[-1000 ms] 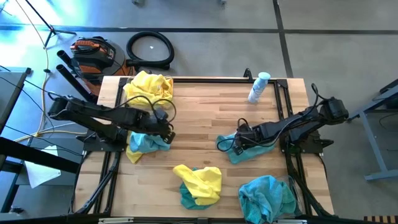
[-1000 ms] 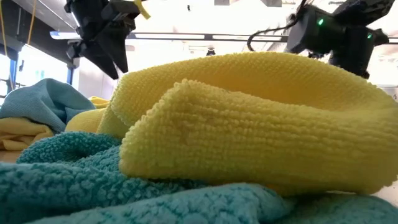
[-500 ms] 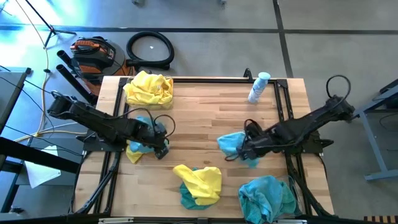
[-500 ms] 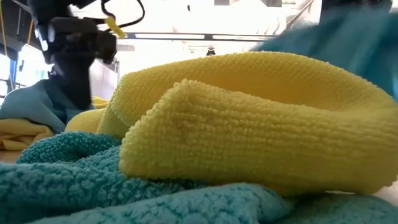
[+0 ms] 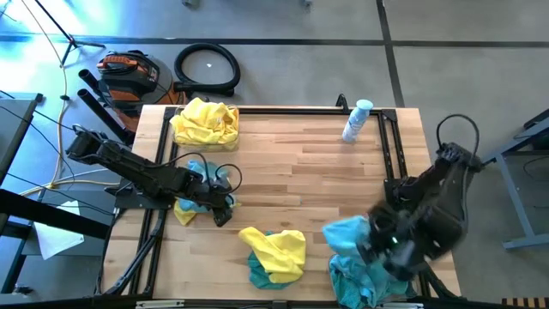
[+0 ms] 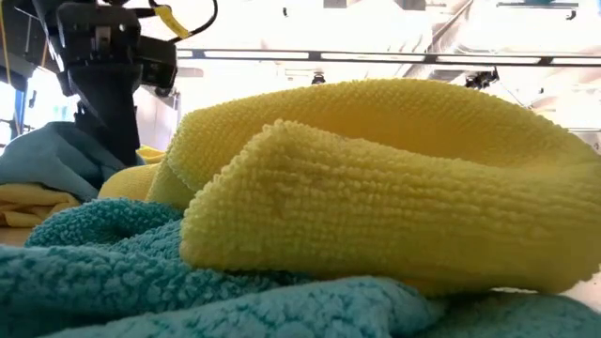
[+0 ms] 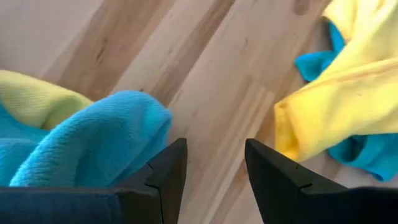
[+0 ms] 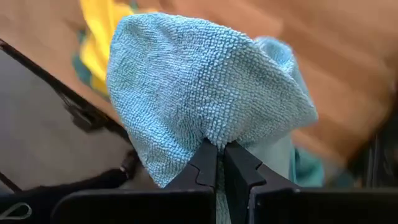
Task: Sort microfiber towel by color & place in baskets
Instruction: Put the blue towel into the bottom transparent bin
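While the left gripper is hovering with fingers apart beside the mixed towels at the table's left edge, the right gripper, pinched on a teal towel, is now swinging it from mid-table toward the teal pile at the near right corner, probably about to drop it.

the wooden table carried a yellow towel heap at its far left corner, a spray bottle standing far right, a yellow-over-teal pile at the near edge, a mixed pile at left, and teal towels near right.
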Motion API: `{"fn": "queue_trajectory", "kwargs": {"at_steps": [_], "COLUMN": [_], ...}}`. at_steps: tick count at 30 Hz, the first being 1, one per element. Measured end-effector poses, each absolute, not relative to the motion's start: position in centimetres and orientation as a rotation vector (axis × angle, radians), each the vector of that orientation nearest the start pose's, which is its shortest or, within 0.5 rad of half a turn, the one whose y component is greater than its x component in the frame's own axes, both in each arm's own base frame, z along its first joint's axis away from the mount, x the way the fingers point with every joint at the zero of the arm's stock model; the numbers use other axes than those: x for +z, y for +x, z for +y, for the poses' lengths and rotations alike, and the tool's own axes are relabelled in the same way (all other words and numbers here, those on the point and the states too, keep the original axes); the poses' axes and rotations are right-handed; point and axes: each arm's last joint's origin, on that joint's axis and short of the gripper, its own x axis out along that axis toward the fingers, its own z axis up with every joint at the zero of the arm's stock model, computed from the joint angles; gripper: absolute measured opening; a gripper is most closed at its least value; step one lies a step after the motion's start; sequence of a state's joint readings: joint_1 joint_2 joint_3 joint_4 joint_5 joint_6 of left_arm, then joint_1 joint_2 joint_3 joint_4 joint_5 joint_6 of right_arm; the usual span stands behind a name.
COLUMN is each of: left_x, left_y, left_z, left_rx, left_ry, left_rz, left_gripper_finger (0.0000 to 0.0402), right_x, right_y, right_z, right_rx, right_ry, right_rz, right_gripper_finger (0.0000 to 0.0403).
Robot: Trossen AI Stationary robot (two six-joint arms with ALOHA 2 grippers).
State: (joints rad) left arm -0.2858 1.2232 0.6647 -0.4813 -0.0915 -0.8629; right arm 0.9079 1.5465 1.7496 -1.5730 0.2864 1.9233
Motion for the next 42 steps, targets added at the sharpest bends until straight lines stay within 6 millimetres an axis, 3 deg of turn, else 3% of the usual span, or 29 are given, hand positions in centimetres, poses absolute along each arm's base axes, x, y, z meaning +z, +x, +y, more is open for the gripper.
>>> {"fn": "queue_trajectory", "kwargs": {"at_steps": [7,14,19,25,29,36,42], "left_x": [19.3,19.6,19.7,19.7,19.7,19.7,19.7], "left_y": [21.5,22.0,22.1,22.1,22.1,22.1,22.1], "left_z": [-6.1,-6.3,-6.3,-6.3,-6.3,-6.2,-6.2], "left_rx": [0.294,0.286,0.287,0.315,0.334,0.347,0.353], "left_ry": [-0.686,-0.747,-0.783,-0.838,-0.856,-0.865,-0.870], "left_rz": [0.948,0.889,0.879,0.872,0.863,0.855,0.853], "left_gripper_finger": [0.0152,0.0152,0.0152,0.0152,0.0152,0.0152,0.0152], "right_x": [35.0,30.5,28.0,24.1,21.8,20.2,18.8], "right_y": [13.4,10.1,9.5,10.0,10.5,11.9,12.1], "right_z": [25.1,28.3,28.7,30.0,29.5,28.1,27.9], "right_rx": [-0.712,-0.843,-0.864,-0.736,-0.693,-0.771,-0.735], "right_ry": [0.851,0.696,0.630,0.752,0.758,0.716,0.725], "right_rz": [1.172,1.388,1.391,1.407,1.405,1.428,1.432], "right_gripper_finger": [0.0000,0.0000,0.0000,0.0000,0.0000,0.0000,0.0000]}}
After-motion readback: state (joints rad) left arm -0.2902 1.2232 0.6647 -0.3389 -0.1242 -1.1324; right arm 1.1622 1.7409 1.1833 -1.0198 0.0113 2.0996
